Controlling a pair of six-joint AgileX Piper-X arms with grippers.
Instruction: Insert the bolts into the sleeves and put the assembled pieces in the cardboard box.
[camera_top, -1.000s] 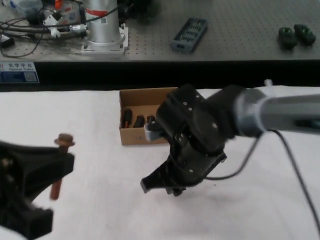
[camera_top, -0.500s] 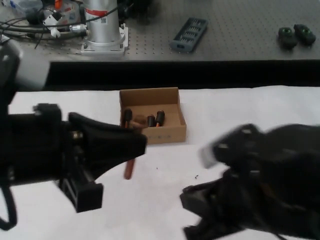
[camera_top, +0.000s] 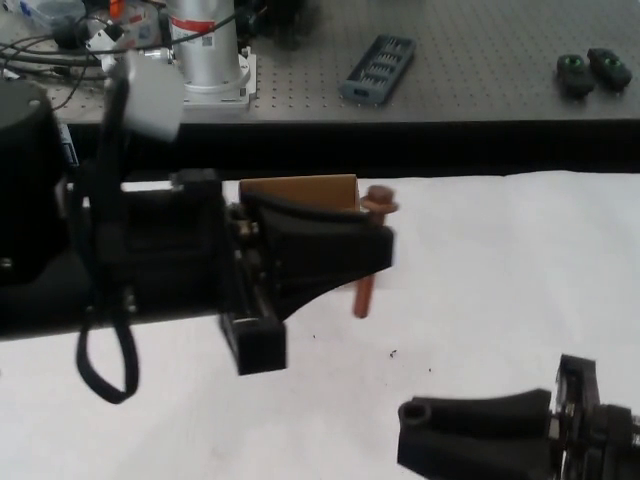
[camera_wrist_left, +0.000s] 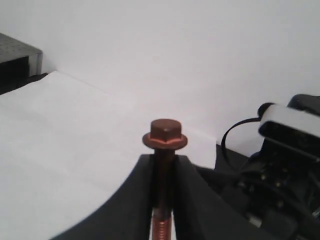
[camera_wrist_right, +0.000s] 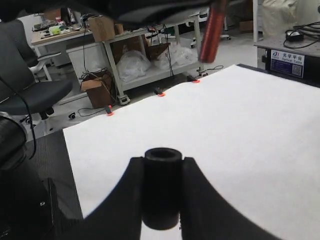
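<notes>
Bolt (camera_wrist_left: 163, 142) in left hand (camera_wrist_left: 163, 167), sleeve (camera_wrist_right: 161, 190) in right hand (camera_wrist_right: 162, 167)

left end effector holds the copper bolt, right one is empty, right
Not quite. The left end effector does hold the copper bolt, but the right end effector is shut on a black sleeve, as the right wrist view shows.

We see a copper-brown metal hex-head bolt (camera_wrist_left: 164, 136), its lower shank ringed with fine threads, clamped in our matt black left pincer (camera_wrist_left: 164, 167). A plain black cylindrical sleeve (camera_wrist_right: 161, 195) sits in the equally black right pincer (camera_wrist_right: 161, 167). Beneath both pincers lies an unpatterned white cloth (camera_top: 480, 270). Just beyond the left pincer is a tan-brown cardboard box (camera_top: 300, 188).
</notes>
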